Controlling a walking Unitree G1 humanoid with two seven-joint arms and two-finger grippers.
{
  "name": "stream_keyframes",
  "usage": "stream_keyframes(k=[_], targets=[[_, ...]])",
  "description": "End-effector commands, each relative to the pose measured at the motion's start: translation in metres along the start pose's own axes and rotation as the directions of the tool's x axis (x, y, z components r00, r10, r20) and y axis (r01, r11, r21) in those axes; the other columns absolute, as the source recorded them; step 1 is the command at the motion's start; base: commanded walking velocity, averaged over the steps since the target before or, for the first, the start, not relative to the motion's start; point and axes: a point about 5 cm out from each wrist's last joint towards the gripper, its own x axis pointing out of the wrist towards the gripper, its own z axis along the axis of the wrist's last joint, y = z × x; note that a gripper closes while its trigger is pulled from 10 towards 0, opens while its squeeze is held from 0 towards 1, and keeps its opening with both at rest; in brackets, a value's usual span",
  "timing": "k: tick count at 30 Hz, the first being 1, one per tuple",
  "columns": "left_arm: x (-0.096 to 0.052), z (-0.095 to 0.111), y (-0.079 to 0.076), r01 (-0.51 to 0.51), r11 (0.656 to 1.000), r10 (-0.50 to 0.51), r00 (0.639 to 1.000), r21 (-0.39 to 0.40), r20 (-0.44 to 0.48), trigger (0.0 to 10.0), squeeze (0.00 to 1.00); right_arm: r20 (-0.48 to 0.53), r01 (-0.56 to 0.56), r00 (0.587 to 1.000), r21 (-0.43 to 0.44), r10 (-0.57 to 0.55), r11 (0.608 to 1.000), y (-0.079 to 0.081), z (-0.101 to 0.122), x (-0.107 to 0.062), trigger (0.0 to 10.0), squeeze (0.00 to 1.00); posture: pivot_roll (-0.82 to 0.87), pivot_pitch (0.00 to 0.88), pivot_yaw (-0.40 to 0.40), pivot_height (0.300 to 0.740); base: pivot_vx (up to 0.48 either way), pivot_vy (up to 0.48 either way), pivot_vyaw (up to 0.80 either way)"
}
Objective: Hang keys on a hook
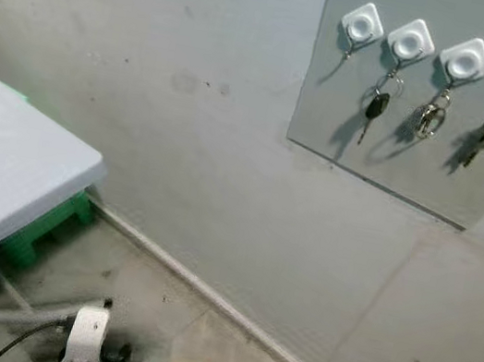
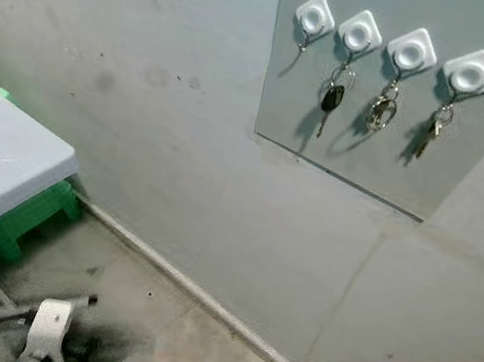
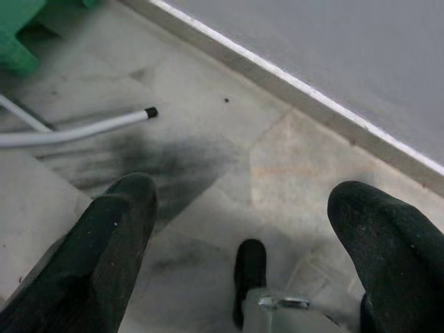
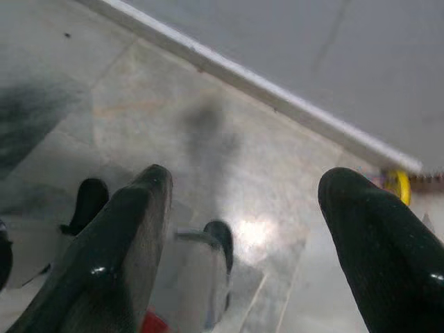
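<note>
Left eye view: four hooks [image 1: 441, 52], three keys [image 1: 426, 120].

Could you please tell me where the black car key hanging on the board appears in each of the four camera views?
Left eye view: black car key upper right, under the second hook from the left.
Right eye view: the key upper middle, under the same hook.
Left wrist view: not in it; the open left gripper faces the floor.
Right wrist view: not in it; the open right gripper faces the floor.
Shared landmark: the white skirting strip.
</note>
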Motion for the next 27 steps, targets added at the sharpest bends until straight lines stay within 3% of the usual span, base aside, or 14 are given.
stream_keyframes(k=[1,27], targets=[[-0.0017,-0.0034,0.0053,-0.018,1.0,0.018,1.0,-0.003,-0.014,10.0,0.0,0.004,0.0,1.0,0.0,0.0,1.0,0.0014,0.0012,0.0005,10.0,0.0,-0.05,0.0,0.035,0.74,0.0,0.0,0.8],[-0.0015,-0.0039,0.0036,-0.017,1.0,0.017,1.0,-0.01,-0.015,10.0,0.0,-0.006,-0.013,1.0,-0.025,0.013,1.0,0.0001,0.0002,0.0002,10.0,0.0,-0.04,0.0,0.018,0.74,0.0,0.0,0.8]])
